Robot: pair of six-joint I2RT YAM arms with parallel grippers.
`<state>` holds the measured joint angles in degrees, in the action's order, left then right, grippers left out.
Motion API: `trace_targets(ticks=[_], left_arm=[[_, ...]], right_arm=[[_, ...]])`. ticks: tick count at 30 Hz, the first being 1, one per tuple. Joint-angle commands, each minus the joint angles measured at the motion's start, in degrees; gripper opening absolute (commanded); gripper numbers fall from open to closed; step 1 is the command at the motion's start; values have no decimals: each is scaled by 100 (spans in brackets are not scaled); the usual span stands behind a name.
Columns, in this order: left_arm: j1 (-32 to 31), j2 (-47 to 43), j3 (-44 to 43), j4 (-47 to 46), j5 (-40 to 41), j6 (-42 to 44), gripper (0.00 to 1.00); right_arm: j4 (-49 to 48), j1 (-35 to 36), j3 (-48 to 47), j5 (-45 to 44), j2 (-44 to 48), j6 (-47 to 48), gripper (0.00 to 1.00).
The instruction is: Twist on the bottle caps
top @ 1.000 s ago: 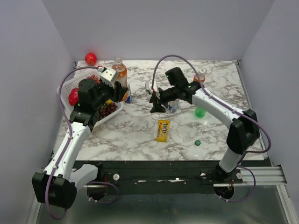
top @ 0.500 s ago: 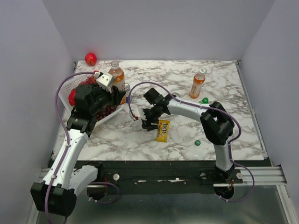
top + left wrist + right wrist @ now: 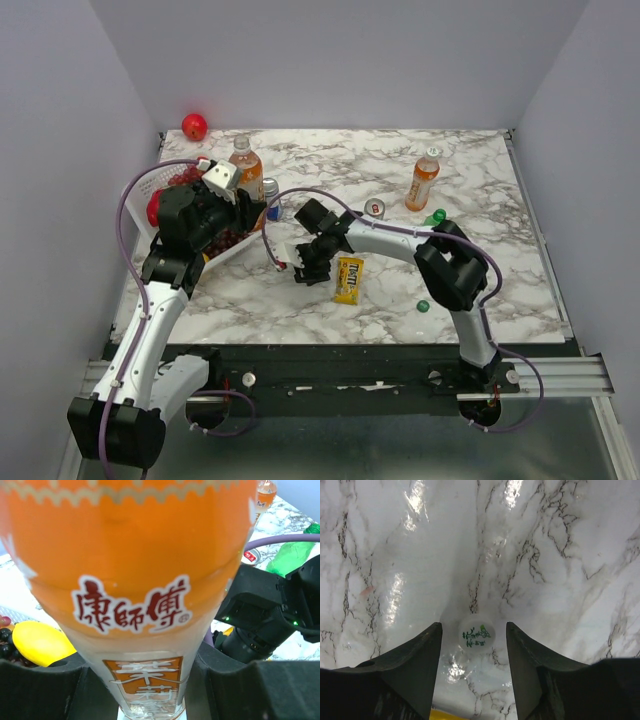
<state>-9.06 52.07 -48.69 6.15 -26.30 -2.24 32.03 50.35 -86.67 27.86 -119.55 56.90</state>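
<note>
My left gripper point(image 3: 238, 198) is shut on an uncapped orange-drink bottle point(image 3: 246, 168) and holds it upright by the basket; the bottle fills the left wrist view point(image 3: 145, 595). My right gripper point(image 3: 304, 268) is open and points down, its fingers on either side of a white cap point(image 3: 477, 633) that lies on the table. A second orange bottle point(image 3: 423, 181) with a white cap stands at the back right. The green bottle point(image 3: 434, 216) lies on its side near it. The dark green cap point(image 3: 423, 306) lies at the front right.
A white basket point(image 3: 148, 183) of fruit sits at the left, with a blue can point(image 3: 271, 199) beside it. A silver can point(image 3: 375, 209) stands mid-table. A yellow candy pack point(image 3: 348, 279) lies just right of my right gripper. A red ball point(image 3: 194, 126) sits at the back left.
My right arm moved a little to the front left and came down over the white cap. The green bottle stayed where it was. My left gripper moved the bottle slightly left.
</note>
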Motion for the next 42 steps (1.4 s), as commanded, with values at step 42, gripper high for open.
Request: trace_targets(ticks=[42], left_arm=[[203, 714, -167, -589, -840, 584, 0]], right_arm=[[793, -226, 634, -62, 1740, -320, 22]])
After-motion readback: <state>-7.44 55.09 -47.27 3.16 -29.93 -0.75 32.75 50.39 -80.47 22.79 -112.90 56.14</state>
